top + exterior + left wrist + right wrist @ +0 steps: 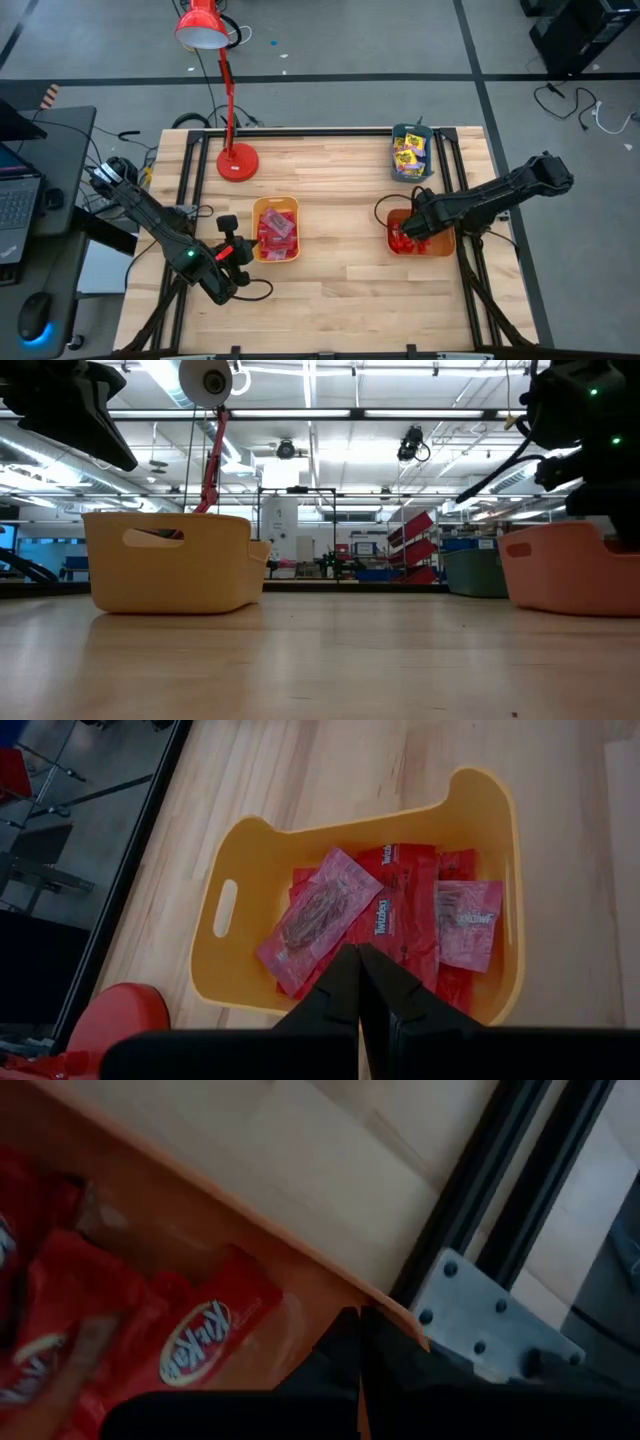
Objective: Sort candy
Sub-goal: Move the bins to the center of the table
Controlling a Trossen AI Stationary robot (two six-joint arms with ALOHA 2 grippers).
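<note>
left gripper (236, 252) clenched, empty, beside yellow tray (276, 229) | right gripper (413, 222) clenched, empty, over orange tray (440, 243) right of it

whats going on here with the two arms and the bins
A two-armed robot is sorting wrapped candy into plastic bins. The left pincer hangs shut over the yellow-orange bin holding pinkish and red Twizzlers packets. The right pincer is shut over the orange bin of red KitKat wrappers. A teal bin holds yellow packets. Neither pincer holds anything.
</note>
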